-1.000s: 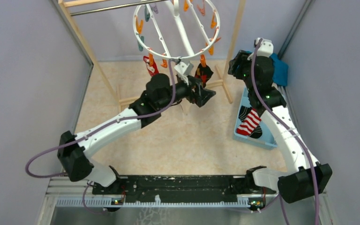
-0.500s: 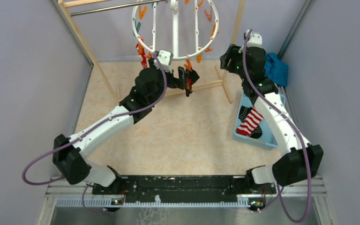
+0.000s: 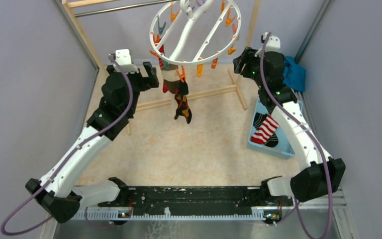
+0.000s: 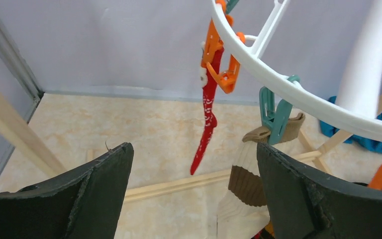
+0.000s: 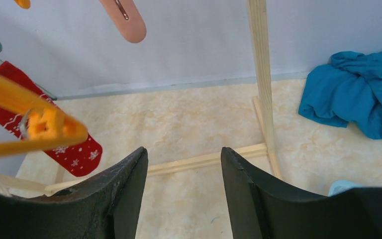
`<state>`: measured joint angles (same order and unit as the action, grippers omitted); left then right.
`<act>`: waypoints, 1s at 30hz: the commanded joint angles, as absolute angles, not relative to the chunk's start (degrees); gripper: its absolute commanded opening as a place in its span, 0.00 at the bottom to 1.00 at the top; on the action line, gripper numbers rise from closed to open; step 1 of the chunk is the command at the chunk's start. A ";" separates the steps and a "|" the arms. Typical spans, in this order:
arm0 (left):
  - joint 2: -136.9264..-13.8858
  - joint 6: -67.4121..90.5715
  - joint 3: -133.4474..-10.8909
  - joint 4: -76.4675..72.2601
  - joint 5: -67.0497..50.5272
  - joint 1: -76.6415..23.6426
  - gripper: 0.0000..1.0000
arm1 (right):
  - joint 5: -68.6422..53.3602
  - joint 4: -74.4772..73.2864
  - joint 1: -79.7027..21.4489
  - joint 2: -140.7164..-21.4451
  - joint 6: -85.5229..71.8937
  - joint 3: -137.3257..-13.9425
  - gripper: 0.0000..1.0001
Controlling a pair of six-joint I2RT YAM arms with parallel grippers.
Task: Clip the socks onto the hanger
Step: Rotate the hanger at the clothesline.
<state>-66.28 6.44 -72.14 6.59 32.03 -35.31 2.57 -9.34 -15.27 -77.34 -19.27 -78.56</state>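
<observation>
The hanger [image 3: 199,63], a white ring with orange and teal clips, hangs tilted at the back. A dark argyle sock [image 3: 183,105] dangles from its front rim beside a red sock [image 3: 164,87]. My left gripper [image 3: 151,78] stands open to the left of them, holding nothing. In the left wrist view the red sock [image 4: 206,117] hangs from an orange clip [image 4: 220,69], and a beige, brown and white sock [image 4: 248,172] from a teal clip [image 4: 276,113]. My right gripper [image 3: 238,62] is open and empty just right of the ring. A red-and-white striped sock [image 3: 264,130] lies on a black sock [image 3: 273,141].
The two loose socks lie in a light blue tray [image 3: 284,150] at the right. A teal-blue cloth heap [image 3: 294,72] sits behind it by the wall. The wooden rack's post [image 5: 260,74] and floor bars [image 3: 214,93] stand under the hanger. Grey walls close both sides.
My left gripper has drawn back to the left from the dark argyle sock, which still hangs from the ring. The hanger has swung and tilted. The right arm moved slightly left.
</observation>
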 commanded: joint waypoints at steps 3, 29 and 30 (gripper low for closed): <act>-59.35 11.72 -73.73 13.37 26.45 -34.84 0.99 | 4.29 -5.00 -15.64 -68.68 -19.48 -75.99 0.56; -94.48 -2.56 -81.12 -19.14 41.22 -48.34 0.99 | 1.41 -6.49 -14.34 -67.82 -22.77 -75.73 0.54; -93.38 -3.47 -79.94 -20.23 42.87 -48.27 0.99 | 1.47 -6.33 -14.33 -67.88 -22.69 -75.51 0.54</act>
<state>-96.66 2.26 -80.82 -10.55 30.87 -48.56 2.37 -8.40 -14.50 -70.28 -22.63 -76.12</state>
